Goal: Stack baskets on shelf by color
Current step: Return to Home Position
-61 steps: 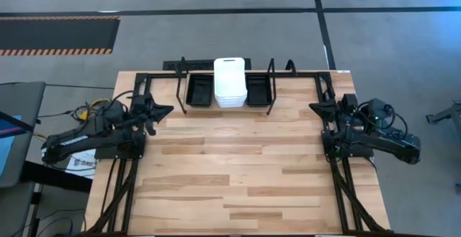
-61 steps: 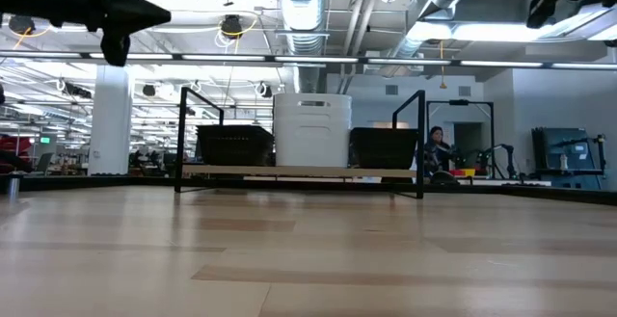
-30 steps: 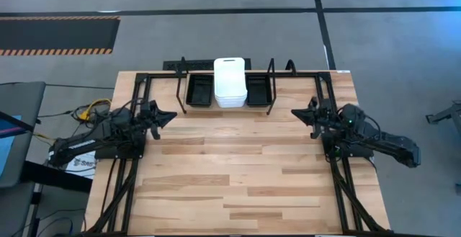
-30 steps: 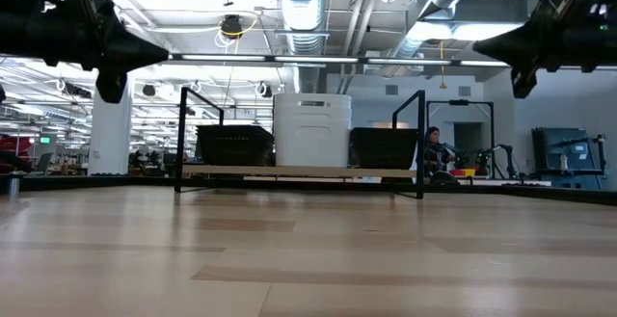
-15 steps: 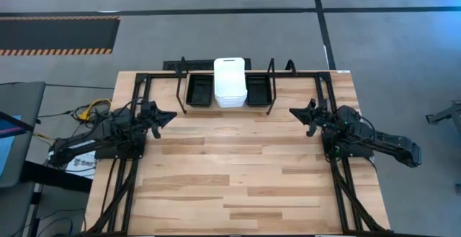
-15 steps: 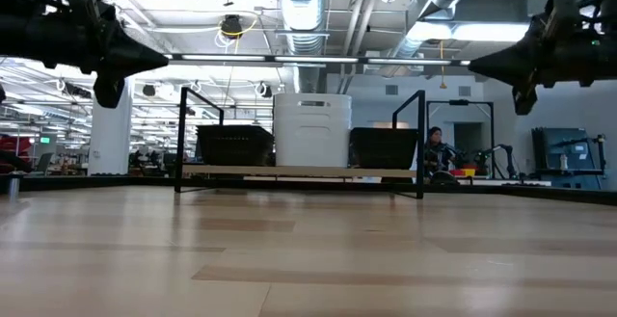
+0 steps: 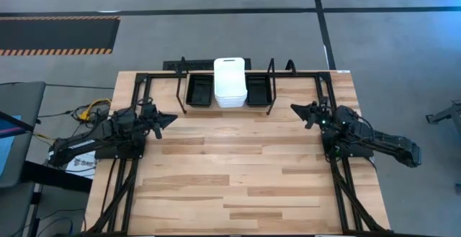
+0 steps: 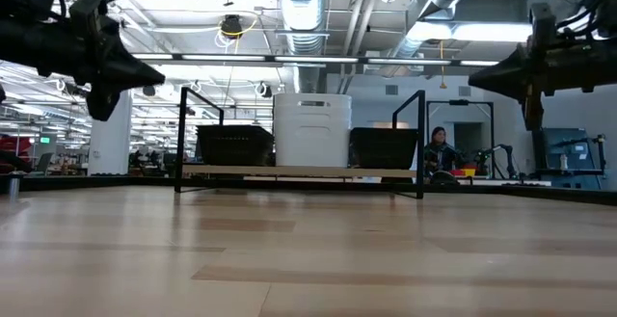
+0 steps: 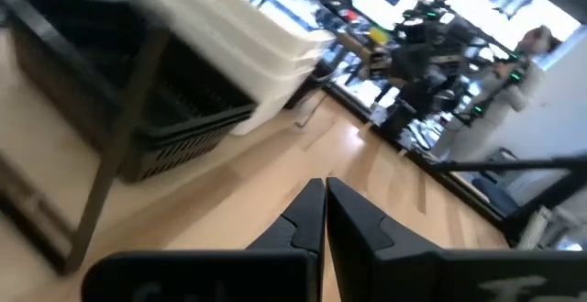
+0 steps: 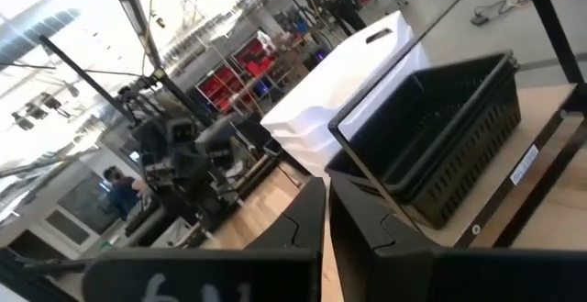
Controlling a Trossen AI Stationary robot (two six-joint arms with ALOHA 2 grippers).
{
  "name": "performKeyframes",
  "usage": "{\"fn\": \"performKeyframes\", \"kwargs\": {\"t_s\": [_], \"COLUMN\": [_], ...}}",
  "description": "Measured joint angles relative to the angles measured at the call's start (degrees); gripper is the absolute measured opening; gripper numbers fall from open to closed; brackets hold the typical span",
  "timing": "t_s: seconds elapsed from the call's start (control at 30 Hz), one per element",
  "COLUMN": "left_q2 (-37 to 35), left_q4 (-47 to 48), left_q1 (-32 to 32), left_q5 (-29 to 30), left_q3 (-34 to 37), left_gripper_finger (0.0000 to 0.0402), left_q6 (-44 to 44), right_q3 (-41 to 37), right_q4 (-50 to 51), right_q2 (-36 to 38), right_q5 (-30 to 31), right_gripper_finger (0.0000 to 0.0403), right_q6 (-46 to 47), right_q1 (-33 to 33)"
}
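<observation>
Jaws pressed together and holding nothing, the left gripper (image 7: 171, 117) and right gripper (image 7: 295, 108) hover at the desk's (image 7: 230, 172) sides. We count three stacks on the shelf (image 7: 271, 86) at the far edge: one smooth white stack (image 7: 230, 86) between the left black mesh stack (image 7: 199, 91) and the right black mesh stack (image 7: 258, 91). All are unmoved, while the left gripper has dipped slightly.

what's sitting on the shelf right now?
On the shelf: white basket stack in the middle, left black stack and right black stack flanking it. Nested inner baskets are covered, so the count per stack can't be read.
</observation>
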State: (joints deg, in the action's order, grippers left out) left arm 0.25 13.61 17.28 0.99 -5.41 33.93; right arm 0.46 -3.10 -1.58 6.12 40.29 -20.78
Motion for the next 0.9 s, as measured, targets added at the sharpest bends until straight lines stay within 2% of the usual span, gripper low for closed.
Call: {"fn": "performKeyframes", "kwargs": {"t_s": [0.1,0.27,0.43,0.53,0.67,0.9], "left_q2": [0.0,0.0,0.0,0.0,0.0,0.0], "left_q4": [-2.5,-2.6,-3.2,-5.0,-7.6,-11.2], "left_q1": [0.0,0.0,0.0,0.0,0.0,0.0], "left_q5": [-3.2,-3.8,-8.2,-11.3,-12.8,-18.0], "left_q3": [0.0,0.0,0.0,0.0,0.0,0.0], "left_gripper_finger": [0.0,0.0,0.0,0.0,0.0,0.0], "left_q6": [-3.8,-6.0,-10.9,-14.2,-15.0,-17.0], "right_q3": [0.0,0.0,0.0,-0.1,-0.1,-0.1], "right_q4": [0.4,0.4,0.4,0.2,-2.4,-2.4], "right_q2": [0.0,0.0,0.0,0.0,0.0,0.0], "right_q5": [0.0,-0.1,-0.1,-1.4,-7.0,-6.9], "right_gripper_finger": [0.0038,0.0038,0.0038,0.0038,0.0038,0.0038], "right_q6": [0.3,0.3,0.3,-3.8,-13.1,-19.9], "right_q1": [0.0,0.0,0.0,0.5,3.9,14.3]}}
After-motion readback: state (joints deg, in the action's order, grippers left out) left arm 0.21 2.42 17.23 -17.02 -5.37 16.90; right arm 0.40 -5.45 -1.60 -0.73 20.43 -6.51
